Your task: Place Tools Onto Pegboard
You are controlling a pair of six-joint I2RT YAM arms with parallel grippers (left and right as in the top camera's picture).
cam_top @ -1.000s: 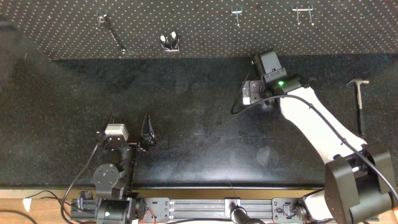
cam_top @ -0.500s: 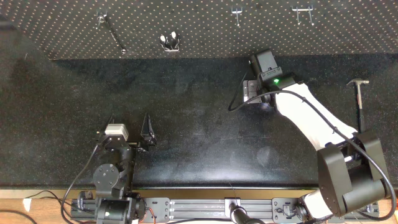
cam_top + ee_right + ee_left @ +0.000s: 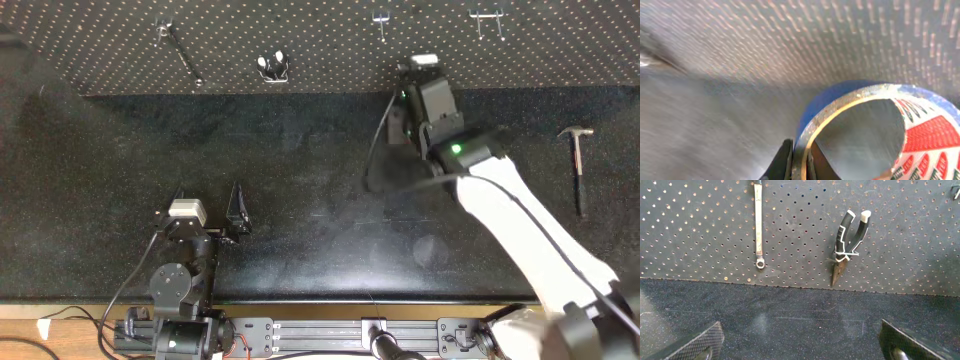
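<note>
My right gripper (image 3: 417,72) is at the foot of the pegboard (image 3: 320,45), below an empty hook (image 3: 380,20). It is shut on a roll of blue tape (image 3: 837,102), whose rim sits between the fingers (image 3: 784,159) with the pegboard close behind it. A wrench (image 3: 758,225) and black-and-white pliers (image 3: 847,240) hang on the board at the left, also seen from above as wrench (image 3: 181,52) and pliers (image 3: 272,68). My left gripper (image 3: 209,202) rests open and empty near the front of the table.
A hammer (image 3: 577,165) lies on the black mat near the right edge. A second empty double hook (image 3: 487,18) sits on the pegboard at the upper right. The mat between the two arms is bare.
The right arm has swung up and toward the pegboard with the tape roll, now blurred by motion. The left arm has stayed still.
</note>
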